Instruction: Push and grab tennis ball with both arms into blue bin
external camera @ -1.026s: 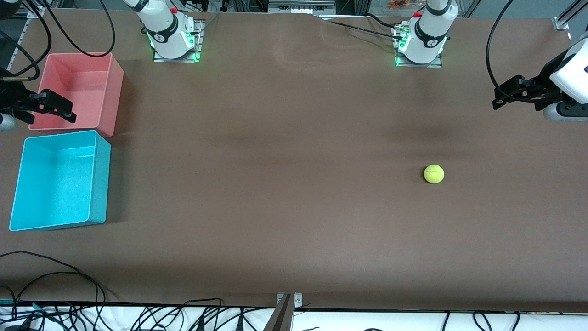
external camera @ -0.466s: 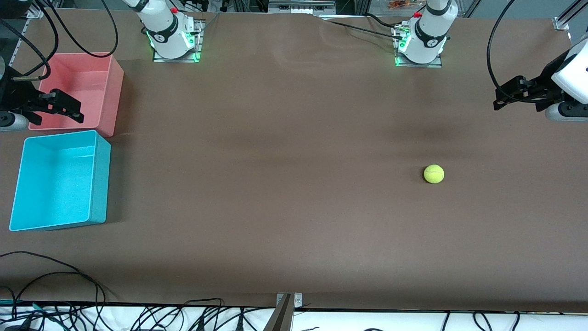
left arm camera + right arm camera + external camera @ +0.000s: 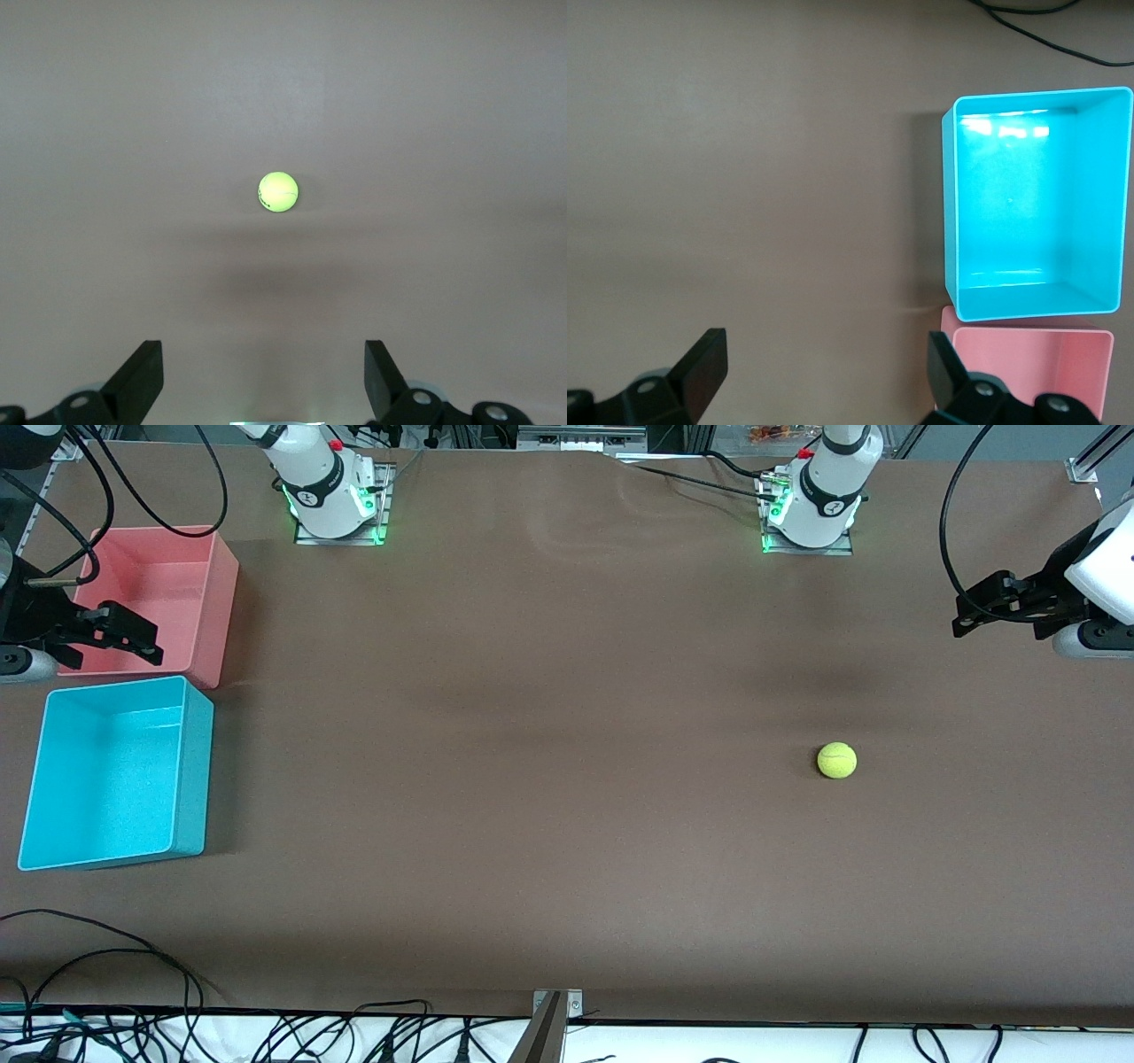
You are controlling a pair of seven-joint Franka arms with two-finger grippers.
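Observation:
The yellow-green tennis ball (image 3: 836, 761) lies alone on the brown table toward the left arm's end; in the left wrist view the ball (image 3: 278, 192) sits well ahead of the fingers. My left gripper (image 3: 961, 622) (image 3: 263, 354) hangs open over the table's edge at that end, apart from the ball. The blue bin (image 3: 106, 779) (image 3: 1019, 204) stands empty at the right arm's end. My right gripper (image 3: 146, 646) (image 3: 827, 341) is open over the pink bin's near wall, holding nothing.
A pink-red bin (image 3: 159, 576) (image 3: 1028, 367) stands beside the blue bin, farther from the front camera. Both arm bases (image 3: 332, 500) (image 3: 811, 509) sit along the table's back edge. Loose black cables (image 3: 106, 957) lie at the near edge.
My right gripper has drifted slightly toward the table's middle over the pink bin. The left gripper has barely moved and the ball has stayed put.

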